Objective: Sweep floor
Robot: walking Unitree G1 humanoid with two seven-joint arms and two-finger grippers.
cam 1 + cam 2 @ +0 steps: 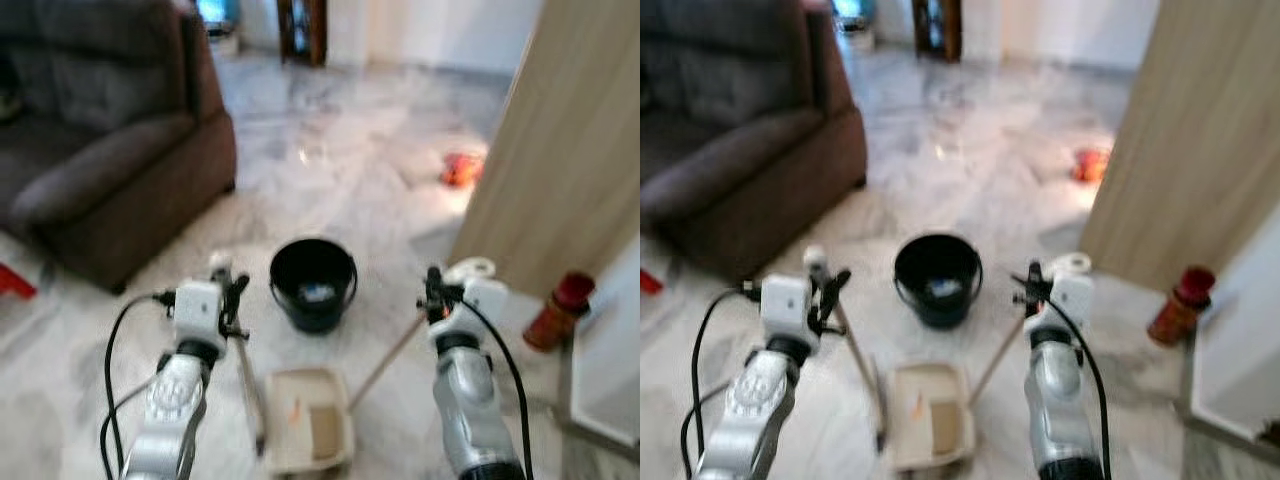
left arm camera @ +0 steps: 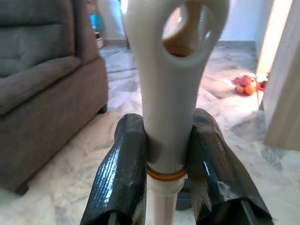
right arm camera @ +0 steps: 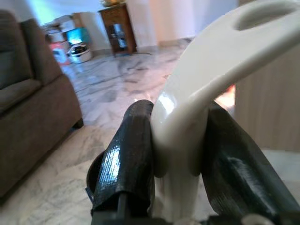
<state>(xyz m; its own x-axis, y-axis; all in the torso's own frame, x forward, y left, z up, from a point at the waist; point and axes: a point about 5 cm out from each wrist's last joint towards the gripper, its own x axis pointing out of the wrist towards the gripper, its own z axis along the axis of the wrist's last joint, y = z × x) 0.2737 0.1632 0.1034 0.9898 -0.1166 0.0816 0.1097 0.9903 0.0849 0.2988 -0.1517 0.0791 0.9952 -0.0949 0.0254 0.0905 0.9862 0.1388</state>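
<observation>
Marbled grey-white floor (image 1: 340,170) runs from the robot's feet back to a far wall. On the robot's left stands a dark brown sofa (image 1: 100,130). On its right rises a pale wooden panel (image 1: 570,150). Near the panel's foot stands a red canister (image 1: 558,310), and farther back a blurred orange-red object (image 1: 461,167) lies on the floor.

Straight ahead, between the two arms, sits a black bucket (image 1: 313,282) with something pale inside. Nearer the robot lies a cream dustpan (image 1: 308,420), mouth up, with a small orange scrap in it. Its slanted stick (image 1: 385,362) rises toward the robot's right.

A second stick, the broom handle (image 1: 248,385), comes down beside the dustpan's left edge.

The left gripper (image 2: 165,164) is clamped on the broom handle's cream top end (image 2: 171,70), which has a hanging hole; its jaws press on both sides, just above an orange ring.

The right gripper (image 3: 180,159) is clamped on the dustpan handle's curved cream grip (image 3: 220,70), jaws closed against it from either side.
</observation>
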